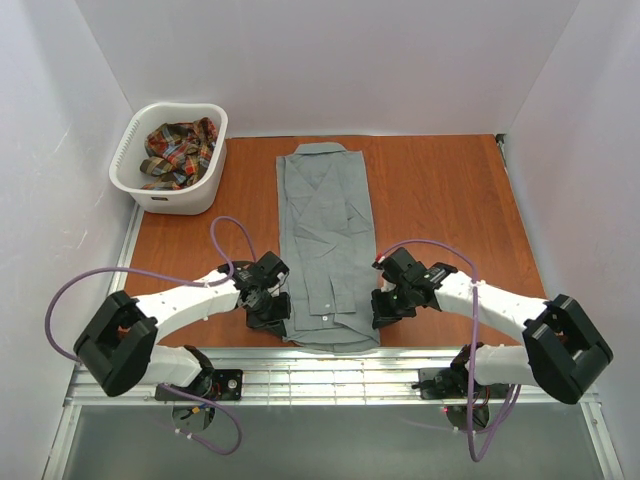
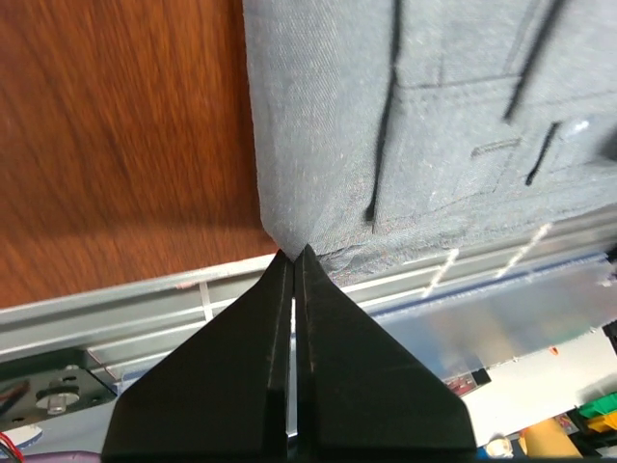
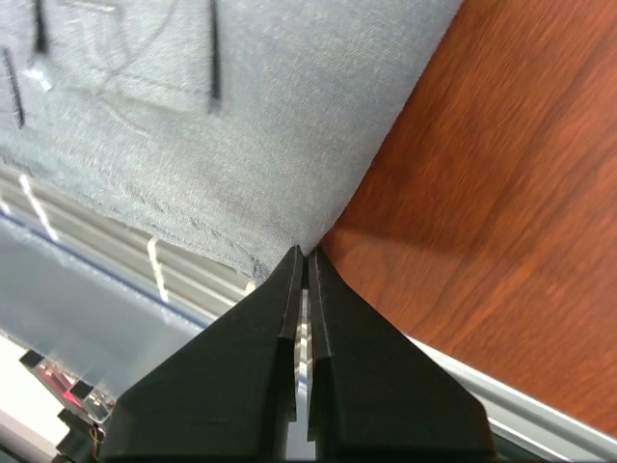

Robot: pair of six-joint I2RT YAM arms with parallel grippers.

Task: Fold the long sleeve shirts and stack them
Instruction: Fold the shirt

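While the grey shirt (image 1: 325, 235) lies flat on the table (image 1: 440, 190), your left fingers (image 2: 275, 318) and right fingers (image 3: 333, 318) are clamped shut on its near corners; the plaid shirt (image 1: 178, 152) sits in the basket (image 1: 215, 125).

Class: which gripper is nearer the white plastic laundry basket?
Left. The left gripper is at the plain grey shirt's near-left corner, toward the arms from the white plastic laundry basket; the right gripper is at its near-right corner, farther off.

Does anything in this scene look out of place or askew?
Only slightly: the grey shirt lies straight, but its lower hem hangs past the near edge of the table onto the metal rail. Nothing else stands out.
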